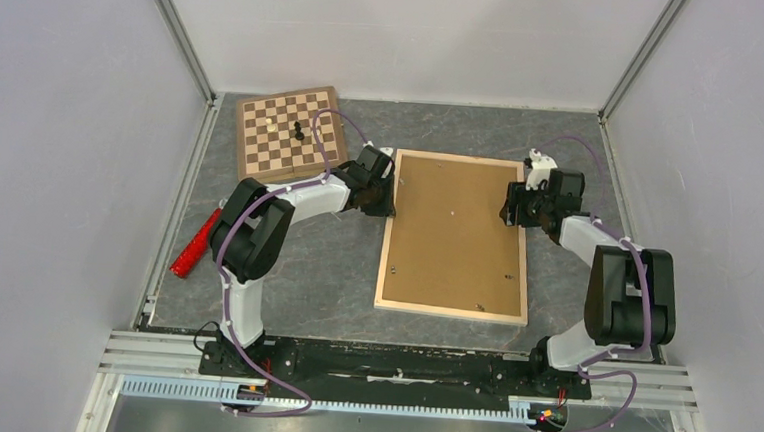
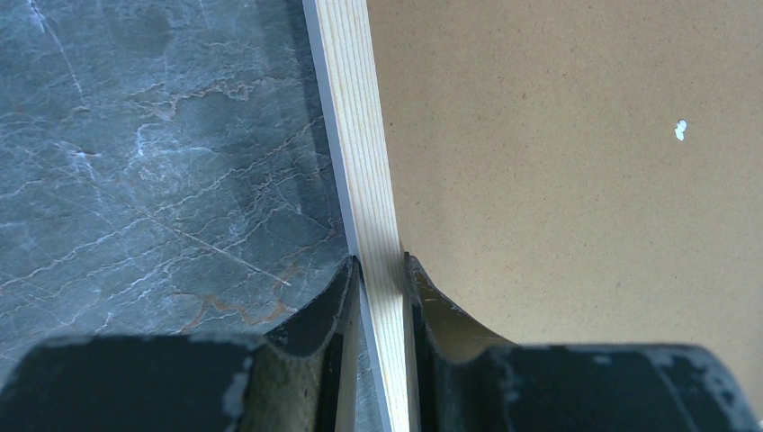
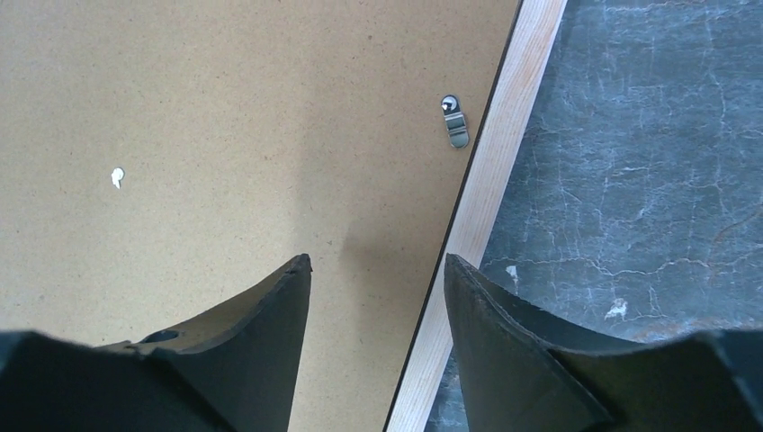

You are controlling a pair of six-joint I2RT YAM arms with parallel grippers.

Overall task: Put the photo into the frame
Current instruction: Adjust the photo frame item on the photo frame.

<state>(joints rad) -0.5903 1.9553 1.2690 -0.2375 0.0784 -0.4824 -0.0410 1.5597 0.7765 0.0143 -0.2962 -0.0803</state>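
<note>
The frame [image 1: 449, 311] lies face down in the middle of the table, its thin light wooden bars around a brown backing board [image 1: 457, 231]. The photo is hidden. My left gripper [image 1: 391, 199] is at the frame's left bar near the far corner. In the left wrist view it [image 2: 380, 263] is shut on that wooden bar [image 2: 360, 135], one finger on each side. My right gripper [image 1: 509, 206] is at the right bar. In the right wrist view it [image 3: 378, 261] stands open, one finger over the backing board [image 3: 225, 135] and the other over the bar [image 3: 499, 153].
A checkered chessboard [image 1: 291, 133] with a few pieces lies at the far left, close behind my left arm. A red brush-like object [image 1: 196, 243] lies at the table's left edge. A small metal clip [image 3: 455, 121] sits by the frame's right bar. Walls enclose the table.
</note>
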